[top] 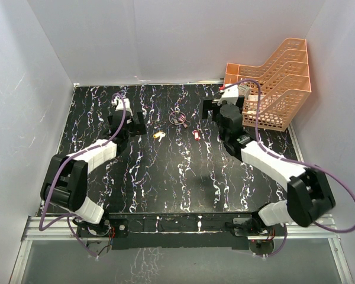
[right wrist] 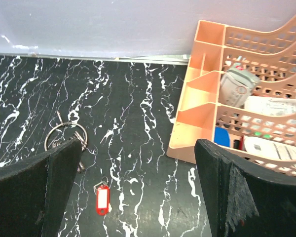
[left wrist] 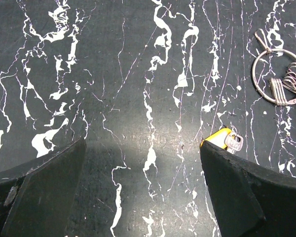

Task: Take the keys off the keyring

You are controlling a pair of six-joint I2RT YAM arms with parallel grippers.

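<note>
Our jaws, left and right, stand wide and empty. The red key (top: 196,134) and yellow key (top: 160,135) lie apart from the keyring (top: 177,117); a careless sweep could skid them across the counter (top: 165,189).

- surface (top: 165,177): black, white marble veining
- keyring (top: 177,117) lies far-centre
- yellow-headed key (top: 159,135) and red-headed key (top: 196,134) lie loose, either side of it
- orange mesh tray (top: 290,71) in the far-right corner
</note>
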